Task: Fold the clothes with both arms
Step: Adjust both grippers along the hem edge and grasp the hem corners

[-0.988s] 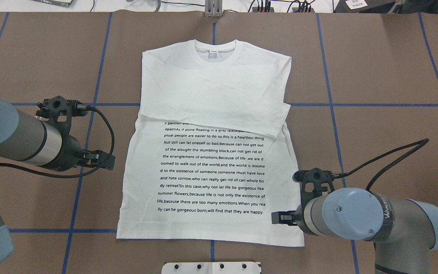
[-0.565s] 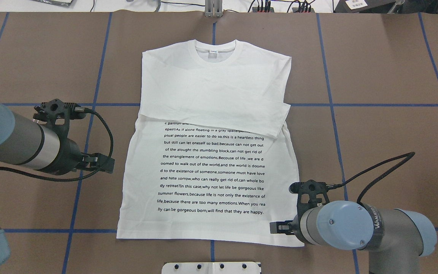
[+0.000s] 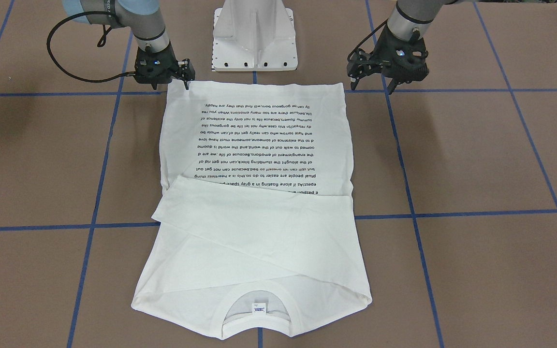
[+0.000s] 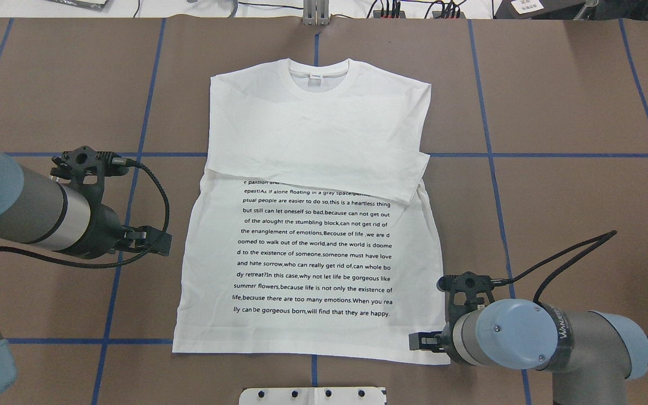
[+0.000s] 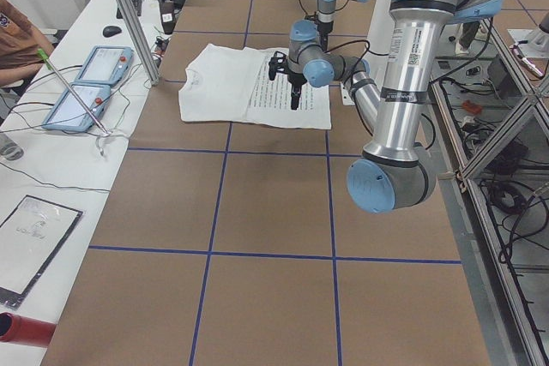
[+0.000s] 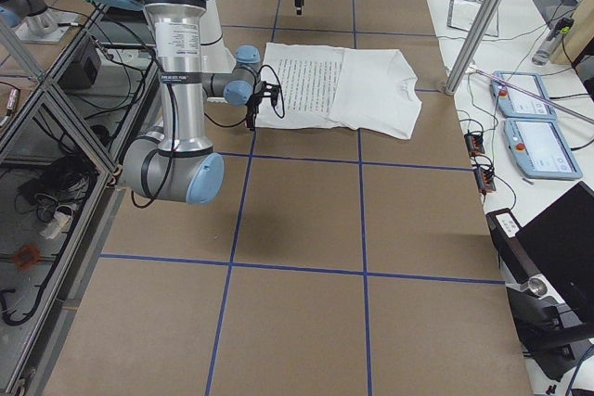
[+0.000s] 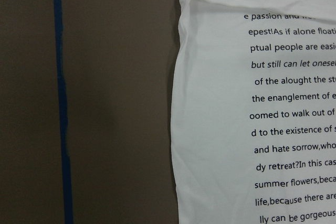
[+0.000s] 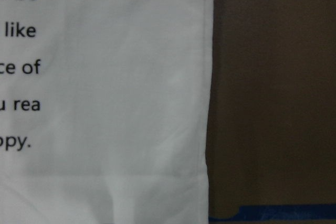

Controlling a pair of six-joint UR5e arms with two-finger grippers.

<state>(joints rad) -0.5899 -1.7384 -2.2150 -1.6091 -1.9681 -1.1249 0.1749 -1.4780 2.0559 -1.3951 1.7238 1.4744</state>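
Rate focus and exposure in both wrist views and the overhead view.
Left wrist view: print on the shirt is crisp, table dim. Right wrist view: letters soft, slightly out of focus, table dark. Overhead view: evenly lit, print legible, no glare.

Holds left gripper [image 3: 371, 90] high, jaws apart, tips down, left arm [image 4: 26, 211] level above the jaws. Holds right gripper [image 3: 170, 86] lower, jaws apart, right arm [image 4: 526, 332] level above them.

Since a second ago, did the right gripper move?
Yes. The right gripper came back toward the robot, down to the near blue tape line.
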